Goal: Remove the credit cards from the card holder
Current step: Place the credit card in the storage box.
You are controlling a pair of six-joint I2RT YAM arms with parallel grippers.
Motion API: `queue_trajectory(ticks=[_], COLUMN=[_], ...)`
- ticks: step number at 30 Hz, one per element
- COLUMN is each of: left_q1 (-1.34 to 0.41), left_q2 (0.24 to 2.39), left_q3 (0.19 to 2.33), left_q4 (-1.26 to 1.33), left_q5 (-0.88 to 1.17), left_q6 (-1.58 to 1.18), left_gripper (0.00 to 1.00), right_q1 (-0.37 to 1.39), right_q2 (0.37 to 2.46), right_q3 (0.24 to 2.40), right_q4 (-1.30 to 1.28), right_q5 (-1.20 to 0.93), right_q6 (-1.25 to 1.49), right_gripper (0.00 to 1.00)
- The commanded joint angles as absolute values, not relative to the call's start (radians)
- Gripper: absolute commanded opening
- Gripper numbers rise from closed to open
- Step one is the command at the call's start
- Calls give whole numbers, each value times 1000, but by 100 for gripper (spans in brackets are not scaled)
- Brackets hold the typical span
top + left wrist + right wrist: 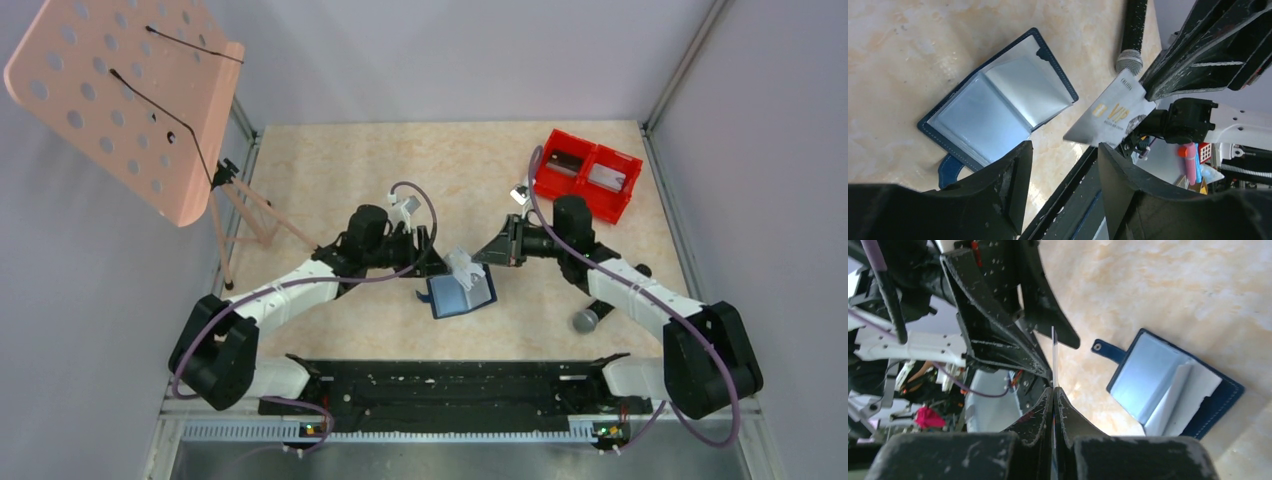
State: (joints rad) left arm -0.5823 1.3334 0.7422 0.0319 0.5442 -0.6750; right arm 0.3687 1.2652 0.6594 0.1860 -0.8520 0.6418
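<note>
Left fingers (1010, 185) sit big and black at the bottom of the left wrist view. They are spread wide and hold nothing. They hang above the far edge of the card holder (998, 105).

Right fingers (1045, 405) are pinched tight on one short end of a silver credit card (1110, 115). The card is up in the air, apart from the holder. Its long side runs out from the right fingers, and its free end points toward the left fingers. In the right wrist view it shows only as a thin line.

The card holder lies open on the table (330, 170), near the middle, pale insides up. Its long side runs left to right, a bit tilted. One pale flap stands up. It is well apart from the red bin (587, 175) and the walls. A microphone (586, 321) rests near the right arm.
</note>
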Motion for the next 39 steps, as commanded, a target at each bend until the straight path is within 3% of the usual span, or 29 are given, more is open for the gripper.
queue_trajectory(ticks=[1, 8, 10, 13, 17, 22, 27, 39], left_q1=[-577, -567, -565, -566, -565, -565, -565, -566], left_q2=[1309, 1320, 1328, 1337, 1335, 1311, 1294, 1267], left_q3=[733, 686, 679, 669, 662, 631, 632, 623], left_q4=[149, 326, 369, 417, 443, 563, 623, 635], left_q5=[657, 745, 760, 762, 723, 673, 646, 620], left_q6=[-610, -722, -763, -833, -911, -1029, -1064, -1056], left_gripper=[57, 54, 44, 19, 1, 0, 0, 0], right_q1=[359, 358, 359, 358, 358, 360, 360, 373], right_q2=[1244, 1241, 1243, 1244, 1221, 1233, 1252, 1227], right_q3=[623, 622, 623, 624, 575, 477, 435, 412], right_q4=[405, 390, 382, 385, 489, 756, 894, 841], right_q5=[-1011, -1029, -1024, -1002, -913, -859, -843, -729], right_q6=[722, 706, 706, 727, 840, 1011, 1085, 1087], right_gripper=[0, 0, 0, 0, 26, 44, 50, 65])
